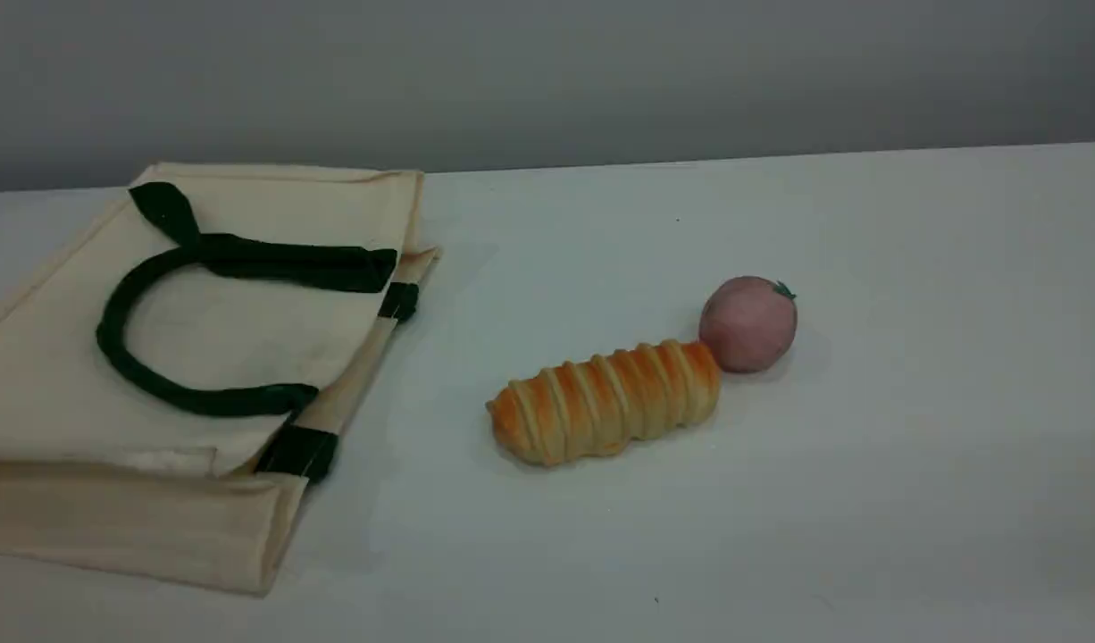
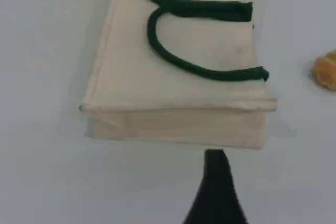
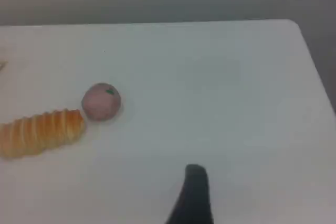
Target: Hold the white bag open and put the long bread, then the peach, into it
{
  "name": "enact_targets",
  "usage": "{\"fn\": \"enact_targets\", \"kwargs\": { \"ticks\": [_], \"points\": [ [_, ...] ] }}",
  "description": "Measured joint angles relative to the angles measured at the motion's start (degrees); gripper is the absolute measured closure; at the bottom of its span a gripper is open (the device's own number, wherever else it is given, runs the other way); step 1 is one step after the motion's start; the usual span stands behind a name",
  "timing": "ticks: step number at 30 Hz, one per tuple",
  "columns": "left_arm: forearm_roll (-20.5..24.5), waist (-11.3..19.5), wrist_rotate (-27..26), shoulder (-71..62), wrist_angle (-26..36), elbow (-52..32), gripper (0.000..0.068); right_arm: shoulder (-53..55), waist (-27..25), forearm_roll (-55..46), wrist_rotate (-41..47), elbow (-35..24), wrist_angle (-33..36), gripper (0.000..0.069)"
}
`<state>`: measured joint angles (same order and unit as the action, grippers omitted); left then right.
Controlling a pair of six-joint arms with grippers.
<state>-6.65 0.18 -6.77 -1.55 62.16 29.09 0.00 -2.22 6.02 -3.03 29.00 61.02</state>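
Bag (image 1: 56,357) lay flat and shut on the bench's left side, its mouth edge with the green handle (image 1: 119,357) turned toward the bread (image 1: 606,402). Bread lay mid-bench, long axis running left to right, its right end touching the peach (image 1: 748,323). Left hand (image 2: 215,171), released and empty, hung just short of the bag; right hand (image 3: 195,182), also released, stood right of the food, nearer it.

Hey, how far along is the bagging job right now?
Nothing is done yet. The white bag lies flat and closed on the table; the long bread and the peach sit beside it, touching. Nothing is in hand. Opening the bag and loading both remain.
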Motion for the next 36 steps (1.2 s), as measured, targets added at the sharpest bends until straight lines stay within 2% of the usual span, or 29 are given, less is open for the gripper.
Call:
{"fn": "enact_targets", "kwargs": {
  "ticks": [10,14,19,22,25,36],
  "points": [
    [0.97,0.0,-0.25,0.0,-0.07,0.0,0.0188,0.0,0.0,0.0,0.0,0.0,0.0,0.0107],
    [0.92,0.0,-0.25,-0.05,-0.18,0.15,0.0188,0.0,0.0,0.04,2.72,0.0,-0.32,0.0107],
    [2.39,0.0,1.98,-2.49,-4.79,2.08,0.0188,2.61,0.0,0.04,4.2,1.9,-2.82,0.0107],
    [2.38,0.0,4.55,-6.04,-9.27,4.17,0.0188,6.59,0.0,0.04,4.68,4.72,-5.25,0.0107],
    [2.27,0.0,4.77,-11.33,-11.58,7.27,0.0188,11.85,0.0,0.04,4.56,8.59,-8.26,0.0107],
    [1.43,0.0,4.77,-39.16,-14.61,20.63,0.0188,32.82,0.0,0.23,4.49,24.14,-16.51,0.0107]
  ]
}}
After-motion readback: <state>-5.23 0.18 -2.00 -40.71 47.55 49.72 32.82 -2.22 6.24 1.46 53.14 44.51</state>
